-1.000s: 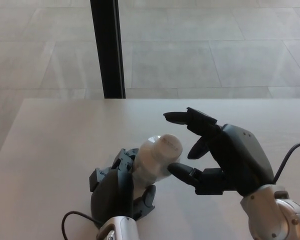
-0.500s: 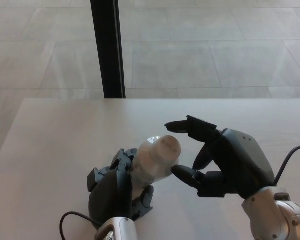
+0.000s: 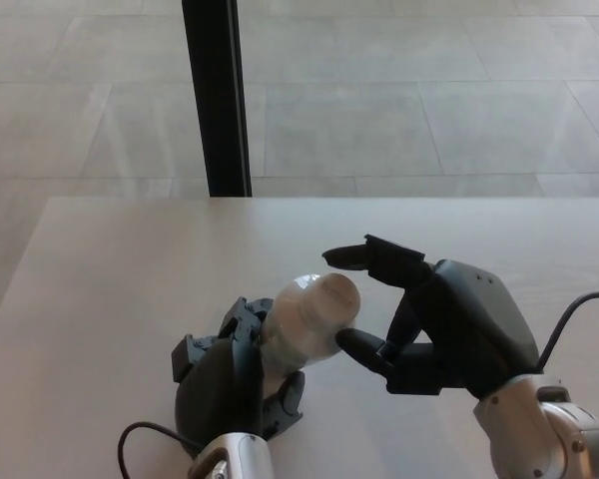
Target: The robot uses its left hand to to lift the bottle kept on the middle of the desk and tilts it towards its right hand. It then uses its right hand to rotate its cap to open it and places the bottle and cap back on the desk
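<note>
Bottle [image 3: 304,324] was clamped and tilted in the left hand [image 3: 230,374]; right hand [image 3: 429,319], fingers apart, neared the unturned cap [image 3: 331,294].

We look down on a pale wood-grain desk [image 3: 110,289] that fills the lower half of the view. Its far edge runs straight across the middle, and its left edge slants in toward the near corner. We cannot tell whether anything rests directly on it. Beyond the far edge lies a floor [image 3: 399,110] of large light grey tiles. A black post [image 3: 216,95] rises from the floor just behind the desk, left of centre.
</note>
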Controlling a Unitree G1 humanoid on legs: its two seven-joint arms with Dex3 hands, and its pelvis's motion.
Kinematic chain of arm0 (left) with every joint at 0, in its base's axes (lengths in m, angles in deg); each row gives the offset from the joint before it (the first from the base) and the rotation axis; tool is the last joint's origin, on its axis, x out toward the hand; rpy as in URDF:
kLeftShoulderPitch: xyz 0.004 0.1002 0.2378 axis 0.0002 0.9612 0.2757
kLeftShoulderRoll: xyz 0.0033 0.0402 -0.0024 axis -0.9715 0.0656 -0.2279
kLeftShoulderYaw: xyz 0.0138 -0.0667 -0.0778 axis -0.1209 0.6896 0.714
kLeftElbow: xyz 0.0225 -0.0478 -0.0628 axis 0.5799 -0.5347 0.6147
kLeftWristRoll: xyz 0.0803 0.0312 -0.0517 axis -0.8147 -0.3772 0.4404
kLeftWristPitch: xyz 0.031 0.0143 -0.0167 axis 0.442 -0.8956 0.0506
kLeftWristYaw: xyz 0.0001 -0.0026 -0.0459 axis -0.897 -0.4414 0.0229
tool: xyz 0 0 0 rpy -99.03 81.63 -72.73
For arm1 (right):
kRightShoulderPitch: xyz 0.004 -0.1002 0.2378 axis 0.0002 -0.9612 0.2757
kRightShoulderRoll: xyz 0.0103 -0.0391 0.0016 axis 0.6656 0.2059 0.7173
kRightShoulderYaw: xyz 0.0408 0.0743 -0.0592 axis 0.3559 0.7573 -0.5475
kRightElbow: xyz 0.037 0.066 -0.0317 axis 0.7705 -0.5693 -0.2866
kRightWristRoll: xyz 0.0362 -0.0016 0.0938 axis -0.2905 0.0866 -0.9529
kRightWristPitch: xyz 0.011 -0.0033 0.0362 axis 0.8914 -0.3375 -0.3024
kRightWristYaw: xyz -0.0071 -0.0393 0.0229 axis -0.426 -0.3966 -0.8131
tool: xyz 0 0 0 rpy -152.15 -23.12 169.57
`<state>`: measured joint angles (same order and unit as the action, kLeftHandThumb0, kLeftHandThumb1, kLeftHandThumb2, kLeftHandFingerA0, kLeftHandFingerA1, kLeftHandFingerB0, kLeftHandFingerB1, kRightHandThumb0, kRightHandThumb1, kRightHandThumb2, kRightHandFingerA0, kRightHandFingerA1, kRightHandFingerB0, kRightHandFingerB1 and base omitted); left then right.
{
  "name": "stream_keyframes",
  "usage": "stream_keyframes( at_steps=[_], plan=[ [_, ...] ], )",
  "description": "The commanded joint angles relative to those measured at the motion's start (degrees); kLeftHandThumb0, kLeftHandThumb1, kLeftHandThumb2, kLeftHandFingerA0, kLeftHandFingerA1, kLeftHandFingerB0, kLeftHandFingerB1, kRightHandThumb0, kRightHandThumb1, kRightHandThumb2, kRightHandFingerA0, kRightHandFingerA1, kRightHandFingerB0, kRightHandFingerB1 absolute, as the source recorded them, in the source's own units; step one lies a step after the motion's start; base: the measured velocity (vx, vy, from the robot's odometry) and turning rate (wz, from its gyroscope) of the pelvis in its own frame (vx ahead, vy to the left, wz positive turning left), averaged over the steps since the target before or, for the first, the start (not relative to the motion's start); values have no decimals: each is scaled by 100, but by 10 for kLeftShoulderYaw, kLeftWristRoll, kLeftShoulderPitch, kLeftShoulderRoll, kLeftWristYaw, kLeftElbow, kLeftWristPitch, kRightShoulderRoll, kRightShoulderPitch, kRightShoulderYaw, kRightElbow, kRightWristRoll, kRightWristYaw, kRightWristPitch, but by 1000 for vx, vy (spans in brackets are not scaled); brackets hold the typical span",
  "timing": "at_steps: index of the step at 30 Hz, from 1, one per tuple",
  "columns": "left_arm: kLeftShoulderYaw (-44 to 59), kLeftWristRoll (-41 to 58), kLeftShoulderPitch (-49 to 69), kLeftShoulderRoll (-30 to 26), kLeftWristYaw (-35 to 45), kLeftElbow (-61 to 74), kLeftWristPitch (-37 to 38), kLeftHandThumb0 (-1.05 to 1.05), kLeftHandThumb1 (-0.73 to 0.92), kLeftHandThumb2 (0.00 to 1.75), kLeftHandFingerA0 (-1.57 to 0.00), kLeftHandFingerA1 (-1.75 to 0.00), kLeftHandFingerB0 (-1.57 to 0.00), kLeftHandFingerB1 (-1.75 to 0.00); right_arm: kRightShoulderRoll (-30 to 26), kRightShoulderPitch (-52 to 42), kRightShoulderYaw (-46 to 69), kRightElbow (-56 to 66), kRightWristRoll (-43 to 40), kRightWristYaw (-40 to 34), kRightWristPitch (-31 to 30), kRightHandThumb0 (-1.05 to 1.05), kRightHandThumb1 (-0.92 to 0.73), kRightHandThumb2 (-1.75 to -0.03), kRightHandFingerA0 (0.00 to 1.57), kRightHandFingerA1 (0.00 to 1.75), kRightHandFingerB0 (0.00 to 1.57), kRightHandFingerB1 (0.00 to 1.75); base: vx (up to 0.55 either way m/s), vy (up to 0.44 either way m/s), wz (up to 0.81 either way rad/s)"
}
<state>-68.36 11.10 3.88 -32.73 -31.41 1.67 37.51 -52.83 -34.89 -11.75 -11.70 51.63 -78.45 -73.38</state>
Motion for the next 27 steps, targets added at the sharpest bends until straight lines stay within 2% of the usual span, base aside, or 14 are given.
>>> stream_keyframes(
  at_steps=[1, 4, 5, 6, 8, 12, 15, 17, 18, 19, 20, 21, 25, 27],
  plan=[
    [3, 0, 27, 0, 16, -27, -37, 21, 81, 89, -63, -106, -49, -77, 3, 2, -2, 1, 13, -2, 8, -52, -65, -59, 103, 113, 48, 48, 0, 0, 0],
    [6, -1, 26, 4, 14, -25, -44, 19, 83, 85, -64, -109, -47, -73, 3, 0, -4, 1, 17, -1, 9, -52, -65, -59, 104, 115, 48, 48, 0, 0, 0],
    [6, -1, 27, 4, 15, -24, -46, 7, 92, 65, -58, -110, -48, -68, 3, 0, -4, 0, 16, -1, 11, -53, -65, -59, 104, 116, 47, 48, 0, 0, 0],
    [4, -3, 27, 2, 18, -23, -47, 15, 81, 87, -63, -93, -40, -62, 2, -1, -4, 0, 15, -1, 13, -54, -65, -59, 104, 117, 46, 48, 0, 0, 0],
    [1, -5, 29, -1, 19, -22, -45, 7, 92, 65, -60, -114, -51, -68, 2, -1, -4, -1, 12, 1, 18, -55, -64, -59, 104, 115, 46, 47, 0, 0, 0],
    [9, 0, 28, 6, 13, -26, -45, 8, 92, 63, -58, -115, -48, -65, 0, -2, -1, -1, 11, 0, 23, -53, -65, -60, 104, 120, 46, 47, 0, 0, 0],
    [7, -2, 27, 4, 19, -24, -53, 8, 92, 67, -59, -89, -41, -54, 0, -4, 1, -3, 14, -1, 23, -51, -69, -62, 105, 123, 50, 49, 0, 0, 0],
    [1, -8, 26, -3, 24, -23, -54, 9, 92, 67, -59, -91, -42, -55, -1, -6, 2, -2, 14, 0, 23, -48, -70, -61, 103, 135, 53, 49, 0, 0, 0],
    [0, -9, 26, -4, 23, -25, -52, 8, 91, 66, -58, -80, -40, -53, -1, -7, 2, -2, 15, -2, 25, -40, -72, -69, 94, 159, 67, 61, 0, 0, 0],
    [1, -10, 27, -4, 19, -26, -49, 8, 90, 65, -60, -91, -43, -56, -3, -8, 1, -3, 20, -6, 28, -36, -72, -65, 94, 173, 75, 70, 0, 0, 0],
    [4, -7, 28, -1, 16, -25, -45, 7, 91, 65, -60, -98, -44, -57, -3, -8, 0, -3, 23, -7, 28, -40, -54, -99, 124, 138, 81, 84, 0, 0, 0],
    [8, -2, 31, 2, 9, -26, -37, 8, 91, 64, -61, -107, -46, -60, -4, -8, 0, -2, 23, -5, 29, -33, -71, -74, 95, 175, 86, 88, 0, 0, 0],
    [3, -7, 31, -2, 13, -28, -40, 9, 91, 66, -57, -78, -41, -54, -6, -7, 0, -4, 26, -8, 39, -33, -64, -85, 100, 168, 88, 98, 0, 0, 0],
    [3, -7, 34, 0, 12, -26, -40, 8, 91, 66, -58, -90, -42, -56, -6, -7, -1, -8, 28, -17, 48, -33, -59, -87, 101, 170, 88, 97, 0, 0, 0]
  ],
)
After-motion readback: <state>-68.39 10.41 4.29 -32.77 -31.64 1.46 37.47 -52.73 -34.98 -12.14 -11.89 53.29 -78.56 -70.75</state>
